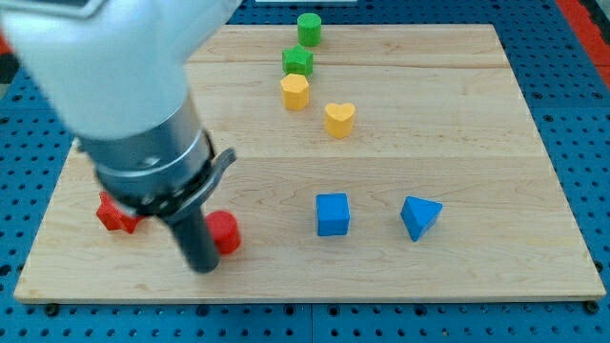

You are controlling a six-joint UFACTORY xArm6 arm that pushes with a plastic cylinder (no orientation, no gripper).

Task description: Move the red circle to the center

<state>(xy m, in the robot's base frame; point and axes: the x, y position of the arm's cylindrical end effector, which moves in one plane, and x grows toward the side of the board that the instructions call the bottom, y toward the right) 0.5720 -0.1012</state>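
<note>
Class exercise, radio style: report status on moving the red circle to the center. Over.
My tip at the red circle's left edge, view's bottom left. Circle not yet centered. Blue cube sits to its right, near the path. Over.

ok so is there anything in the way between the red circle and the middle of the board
Nothing visible blocks it. The red circle sits near the view's bottom left with my tip touching its left side. The board toward the center is bare; the blue cube lies right of the circle, below the center, off the direct line.
</note>
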